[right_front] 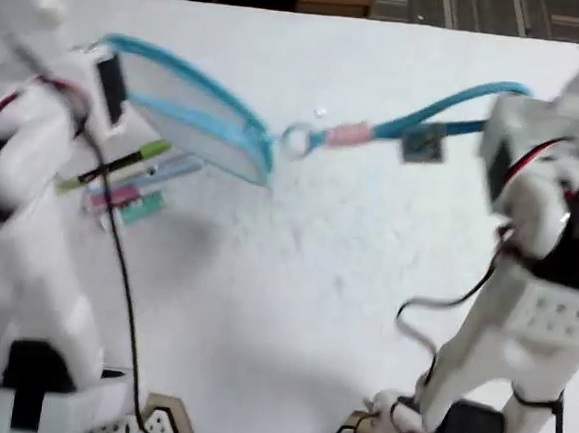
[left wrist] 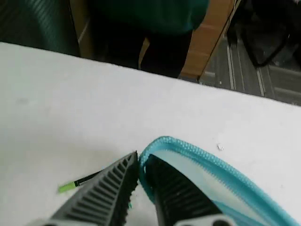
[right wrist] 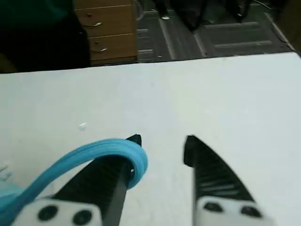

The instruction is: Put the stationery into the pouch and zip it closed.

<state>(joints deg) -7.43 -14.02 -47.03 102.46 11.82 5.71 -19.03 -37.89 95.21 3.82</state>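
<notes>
Pinching pouch [right_front: 197, 121] rim: left gripper [left wrist: 139, 163]; stationery [right_front: 122, 178] outside, on table [right_front: 294, 287].

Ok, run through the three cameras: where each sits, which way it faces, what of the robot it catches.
High view: fixed above the table, looking down; both arms show, the pouch between them, pens beside it.
Left wrist view: on the left arm, looking along the left gripper, shut on the pouch's rim, across the table.
Right wrist view: on the right arm, looking past the open right gripper, the blue strap looped over one finger.
Shared: high and left wrist views both show the pouch and the green pen.
</notes>
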